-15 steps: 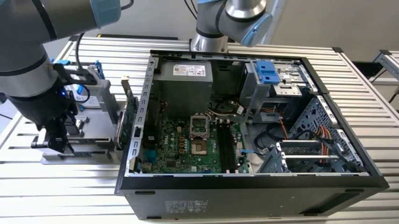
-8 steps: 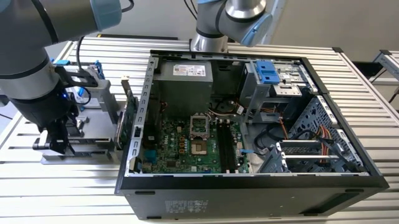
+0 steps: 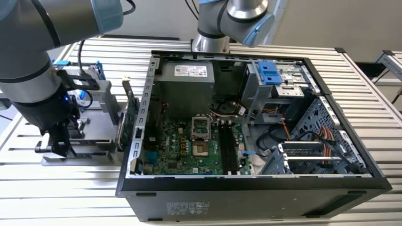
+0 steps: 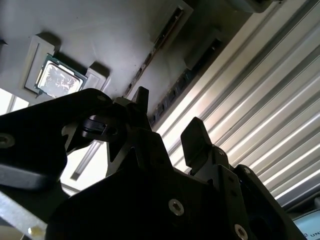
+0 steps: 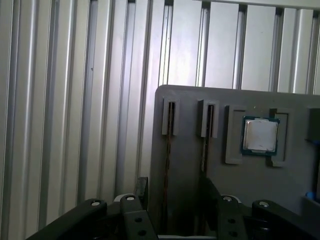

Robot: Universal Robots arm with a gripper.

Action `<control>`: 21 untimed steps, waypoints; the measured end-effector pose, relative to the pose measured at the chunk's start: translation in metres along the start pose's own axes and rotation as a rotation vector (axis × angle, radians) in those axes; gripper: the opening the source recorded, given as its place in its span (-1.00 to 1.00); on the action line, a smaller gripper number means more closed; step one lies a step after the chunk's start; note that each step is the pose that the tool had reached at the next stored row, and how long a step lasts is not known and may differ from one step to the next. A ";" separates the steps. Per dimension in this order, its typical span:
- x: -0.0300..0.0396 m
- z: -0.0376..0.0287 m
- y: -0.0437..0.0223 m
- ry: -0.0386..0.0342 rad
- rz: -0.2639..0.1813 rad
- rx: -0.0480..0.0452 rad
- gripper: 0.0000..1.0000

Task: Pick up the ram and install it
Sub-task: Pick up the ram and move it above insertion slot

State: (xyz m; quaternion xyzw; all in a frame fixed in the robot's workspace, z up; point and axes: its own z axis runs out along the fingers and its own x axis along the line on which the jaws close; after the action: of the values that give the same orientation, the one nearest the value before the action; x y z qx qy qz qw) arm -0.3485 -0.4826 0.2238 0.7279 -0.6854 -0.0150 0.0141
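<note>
End effector (image 3: 60, 148) hangs over the grey fixture (image 5: 190, 105) on the slatted worktop (image 3: 367, 89), at the exterior view's left of the open computer case (image 3: 251, 188). Its jaws stand apart and grip nothing. The ram (image 5: 168, 160) stands on edge in a fixture slot, between the fingers (image 5: 141, 186) in the first wrist view. A processor (image 5: 259, 135) sits in a recess nearby. The power supply (image 3: 185, 96) carries a white label (image 3: 190, 70); its print cannot be read.

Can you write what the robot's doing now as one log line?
pincer: open | place: over gray holder | ram: standing in its slot, not gripped
</note>
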 end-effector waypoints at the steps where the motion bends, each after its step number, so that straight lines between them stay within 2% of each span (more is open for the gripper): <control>1: 0.0000 0.0007 0.0000 0.0000 0.000 -0.0001 1.00; 21: 0.0011 0.0178 -0.0007 -0.0002 0.006 0.0001 1.00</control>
State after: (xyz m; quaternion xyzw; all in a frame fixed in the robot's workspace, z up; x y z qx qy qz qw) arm -0.3485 -0.4836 0.2059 0.7257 -0.6877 -0.0150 0.0141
